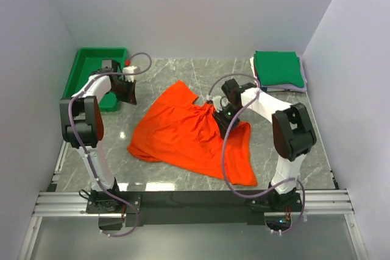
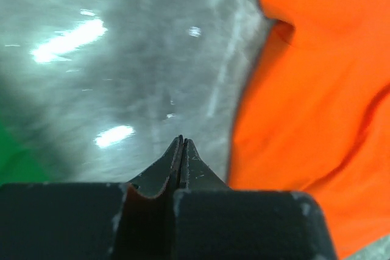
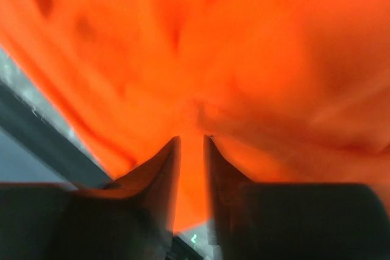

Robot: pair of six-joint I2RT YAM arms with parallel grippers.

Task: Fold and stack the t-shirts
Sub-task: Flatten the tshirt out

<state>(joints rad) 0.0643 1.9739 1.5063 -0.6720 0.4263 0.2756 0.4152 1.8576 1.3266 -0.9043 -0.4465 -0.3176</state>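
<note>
The orange-red t-shirt (image 1: 183, 132) lies unfolded and rumpled in the middle of the grey marbled counter (image 1: 183, 71), one corner reaching toward the far side and a long flap trailing to the near right edge; its cloth gathers into creases that run up to the right hand (image 1: 220, 115), which sits low on the shirt's right half. From the right wrist, the right hand (image 3: 192, 138) shows its two fingers a narrow way apart, with orange cloth (image 3: 244, 47) filling the gap and most of the view beyond; whether they pinch that cloth or only rest against it, I cannot tell.

The left hand (image 1: 129, 92) hangs over bare counter to the left of the shirt, just beside the green tray (image 1: 82, 68) that stands in the far left corner; from the left wrist, the left hand (image 2: 182, 141) has its fingertips pressed together on nothing, grey counter (image 2: 122, 77) beneath them and the shirt's edge (image 2: 317, 120) just to their right, not touching.

In the far right corner lies the folded green t-shirt (image 1: 278, 68), flat on top of a stack, with pale edges of thinner folded pieces showing under it.
</note>
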